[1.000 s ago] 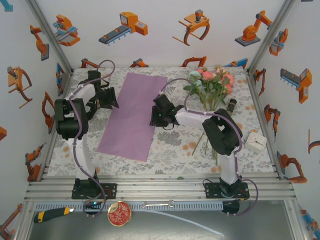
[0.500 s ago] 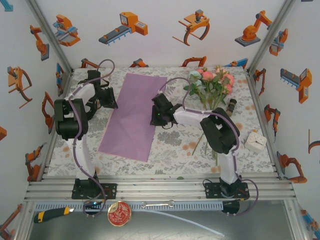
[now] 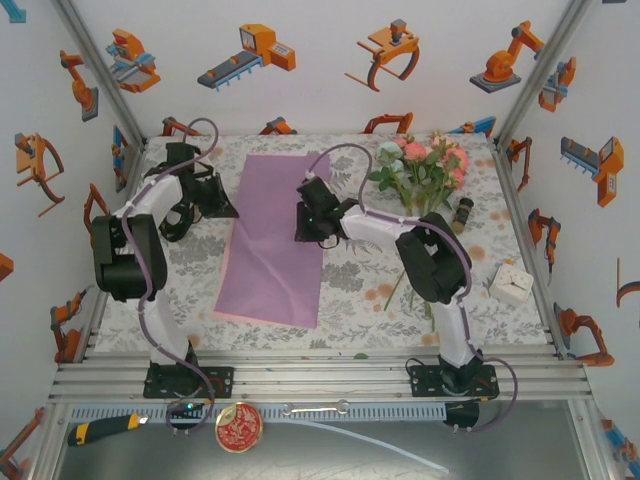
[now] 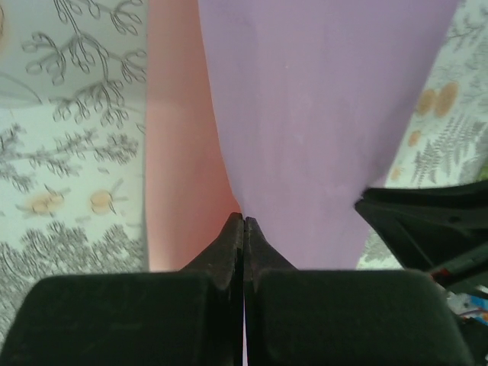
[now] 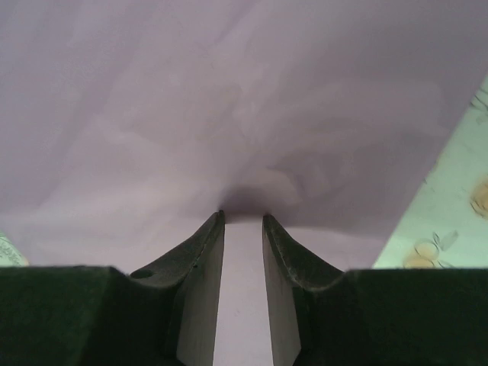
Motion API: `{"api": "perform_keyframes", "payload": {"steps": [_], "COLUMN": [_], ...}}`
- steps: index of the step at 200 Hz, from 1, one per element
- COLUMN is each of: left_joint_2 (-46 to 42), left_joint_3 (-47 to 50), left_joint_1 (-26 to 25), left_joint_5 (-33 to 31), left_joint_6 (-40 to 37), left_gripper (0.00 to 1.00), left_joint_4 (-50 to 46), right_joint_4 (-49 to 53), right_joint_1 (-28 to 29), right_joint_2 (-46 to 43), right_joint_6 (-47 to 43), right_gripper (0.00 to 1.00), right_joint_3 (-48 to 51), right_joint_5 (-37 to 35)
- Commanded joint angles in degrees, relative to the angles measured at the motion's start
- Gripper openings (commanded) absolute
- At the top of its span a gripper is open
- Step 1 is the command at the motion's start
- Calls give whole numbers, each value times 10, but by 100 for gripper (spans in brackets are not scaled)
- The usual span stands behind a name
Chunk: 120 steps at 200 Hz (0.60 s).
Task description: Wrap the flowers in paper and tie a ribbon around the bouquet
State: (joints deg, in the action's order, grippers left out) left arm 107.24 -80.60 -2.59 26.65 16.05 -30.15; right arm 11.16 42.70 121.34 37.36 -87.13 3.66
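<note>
Clearly little is done: only the left tool pinches the paper point(image 3: 272, 240), clamped on its left edge, right tool point(image 5: 242, 217) part open over its right; flowers point(image 3: 425, 165) lie far right, unwrapped.

paper point(image 3: 272, 240): lilac-purple on top, pink underside along left edge
flowers point(image 3: 425, 165): pink, white, pale blue heads; green leaves
worktop point(image 3: 360, 285): pale cloth, grey ferns, orange blossoms
left gripper point(image 4: 243, 229): black
</note>
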Motion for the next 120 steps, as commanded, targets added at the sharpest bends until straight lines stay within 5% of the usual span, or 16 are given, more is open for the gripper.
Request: {"api": "perform_keyframes", "payload": {"steps": [1,28,62,89,120], "left_joint_2": [-72,-109,-148,-176,-170], "left_joint_3": [16,24,22,17,-13], "left_joint_1": [4,3,-12,-42,-65], "left_joint_5": [8,4,-12,-60,-105], "left_joint_6": [60,121,187,247,344], "left_gripper": [0,0,0,0,0], "left_joint_4": [23,22,14,5,-49], "right_joint_4": [7,14,-20,-59,-117], "right_joint_1": [2,3,28,120,255], "right_joint_2": [24,-42,-220,-324,-326], "right_joint_6": [-35,-93,-186,-274,-350], "right_gripper": [32,45,63,80,95], "right_joint_3": [-44,-52,90,192,226], "right_joint_5": [36,39,31,-45,-137]}}
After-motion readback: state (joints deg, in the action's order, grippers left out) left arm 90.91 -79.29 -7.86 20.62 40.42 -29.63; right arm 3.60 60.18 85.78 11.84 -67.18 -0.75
